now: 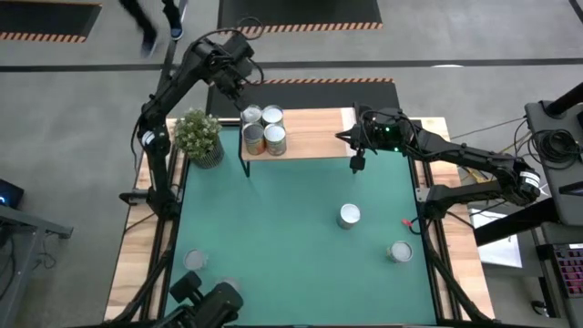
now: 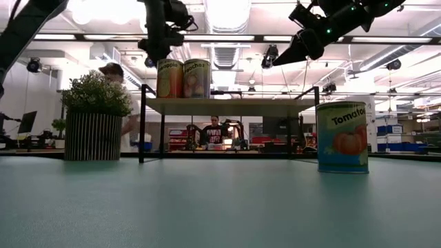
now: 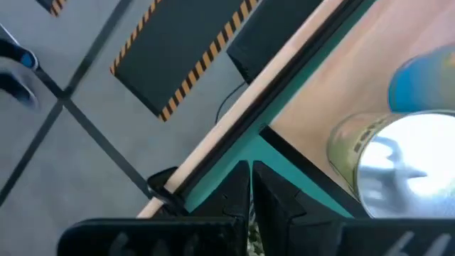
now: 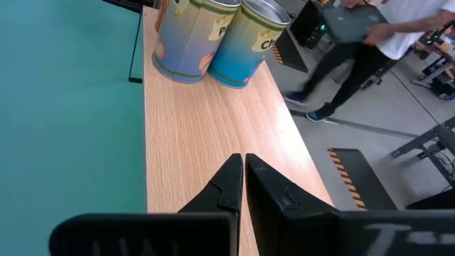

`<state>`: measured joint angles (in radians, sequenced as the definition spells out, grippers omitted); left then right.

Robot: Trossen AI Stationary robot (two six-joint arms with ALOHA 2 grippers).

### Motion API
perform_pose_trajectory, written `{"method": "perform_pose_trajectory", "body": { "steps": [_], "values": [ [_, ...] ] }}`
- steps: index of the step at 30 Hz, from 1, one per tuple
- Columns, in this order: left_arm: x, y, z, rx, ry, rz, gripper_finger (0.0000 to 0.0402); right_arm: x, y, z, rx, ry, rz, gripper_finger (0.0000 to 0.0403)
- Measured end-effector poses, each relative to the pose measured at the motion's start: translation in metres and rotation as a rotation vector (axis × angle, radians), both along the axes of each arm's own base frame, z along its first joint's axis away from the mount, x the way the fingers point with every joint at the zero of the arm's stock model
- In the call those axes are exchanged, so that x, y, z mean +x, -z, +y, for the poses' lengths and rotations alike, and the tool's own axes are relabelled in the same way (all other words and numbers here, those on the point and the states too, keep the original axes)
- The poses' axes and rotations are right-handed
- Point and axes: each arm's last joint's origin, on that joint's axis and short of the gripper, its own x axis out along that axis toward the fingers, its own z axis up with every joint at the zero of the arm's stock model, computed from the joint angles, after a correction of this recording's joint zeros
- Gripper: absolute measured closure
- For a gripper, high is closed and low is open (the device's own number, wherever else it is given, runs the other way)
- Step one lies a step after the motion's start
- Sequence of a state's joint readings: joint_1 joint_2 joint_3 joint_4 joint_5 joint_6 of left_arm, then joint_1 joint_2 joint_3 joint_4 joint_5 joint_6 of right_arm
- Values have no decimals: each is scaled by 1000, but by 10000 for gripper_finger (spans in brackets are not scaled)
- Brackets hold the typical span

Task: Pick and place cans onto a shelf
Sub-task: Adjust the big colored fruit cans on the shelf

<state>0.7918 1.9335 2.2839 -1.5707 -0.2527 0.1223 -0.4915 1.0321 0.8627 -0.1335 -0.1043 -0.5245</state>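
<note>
Hovering over the shelf (image 4: 206, 135), right fingers (image 4: 231, 186) pressed together, empty, cans (image 4: 213, 39) well beyond, seemingly untouched.

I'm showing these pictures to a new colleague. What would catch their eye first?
Probably the cluster of four cans at the left end of the wooden shelf, with the left gripper over them and the right gripper, fingers shut, at the shelf's other end. In the low view, a big Tomato can stands alone on the green table.
</note>
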Motion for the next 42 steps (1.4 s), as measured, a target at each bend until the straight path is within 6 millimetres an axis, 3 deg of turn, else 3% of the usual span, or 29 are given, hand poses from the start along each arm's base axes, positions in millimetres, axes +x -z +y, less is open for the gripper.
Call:
{"method": "perform_pose_trajectory", "body": {
  "steps": [11,32,42],
  "values": [
    [7,26,1,-70,-12,58,402,0,0,0,-8,-4,7,394],
    [30,26,-20,-92,87,2,402,0,0,0,-8,-4,7,394],
    [27,10,-24,23,28,17,402,0,0,0,-5,-3,6,394]
  ]
}}
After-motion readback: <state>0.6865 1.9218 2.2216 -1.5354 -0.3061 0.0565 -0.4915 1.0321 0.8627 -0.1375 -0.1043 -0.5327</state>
